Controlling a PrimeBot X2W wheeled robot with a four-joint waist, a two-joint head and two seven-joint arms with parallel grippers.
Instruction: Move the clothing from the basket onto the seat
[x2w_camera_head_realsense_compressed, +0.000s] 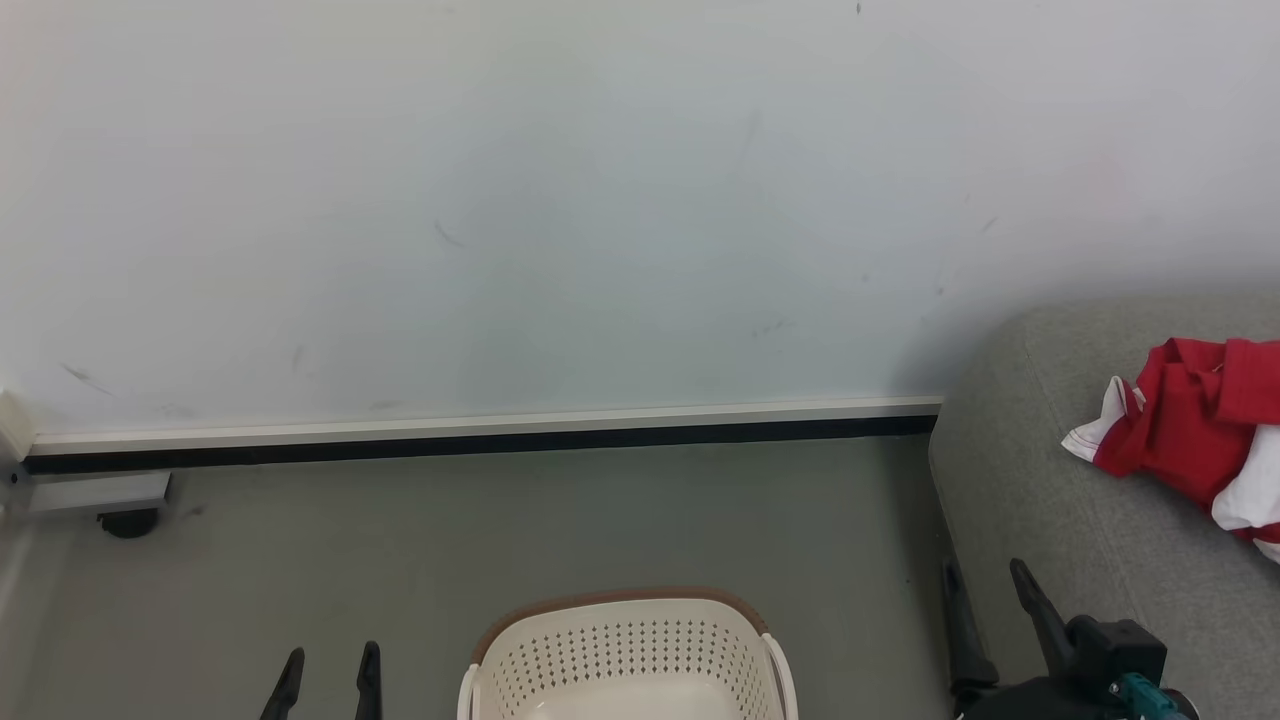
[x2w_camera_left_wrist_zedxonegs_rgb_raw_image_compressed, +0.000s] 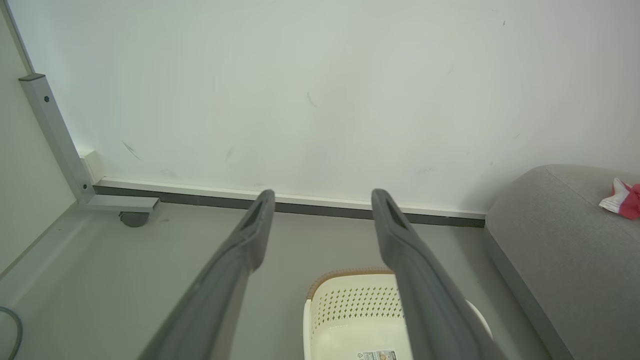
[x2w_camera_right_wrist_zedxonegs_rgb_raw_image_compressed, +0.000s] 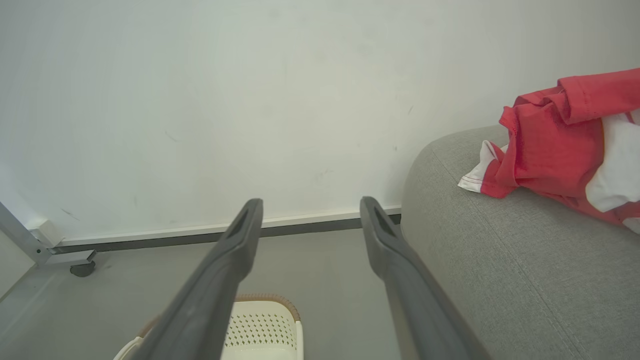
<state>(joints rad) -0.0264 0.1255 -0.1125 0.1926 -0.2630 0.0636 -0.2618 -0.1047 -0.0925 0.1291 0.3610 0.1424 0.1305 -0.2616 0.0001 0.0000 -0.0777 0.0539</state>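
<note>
Starting at the far left of the head view, a grey metal frame leg on a dark caster sits where the white wall meets the grey floor, with a white-and-black baseboard running right along the wall foot. Left gripper pokes up at the lower left edge, tips over bare floor, just left of the basket and not touching it. In the left wrist view its two dark fingers stand wide apart with nothing between them, and a bit of dark cable curls at the lower left corner. The basket, cream with perforated sides and a brown rim, sits on the floor at bottom centre, cut off by the frame edge; the left wrist view shows its pale bottom with a small printed label. Right gripper is at the lower right, between the basket and the seat, its tips up against the seat's left edge; whether they touch it cannot be told. In the right wrist view its fingers are spread wide, holding nothing, with the basket's rim low between them. The seat, grey fabric with a rounded corner, fills the right side. The clothing, red with white trim and a patch of white fabric, lies crumpled on top of the seat at the right edge, well apart from both grippers and from the basket.
</note>
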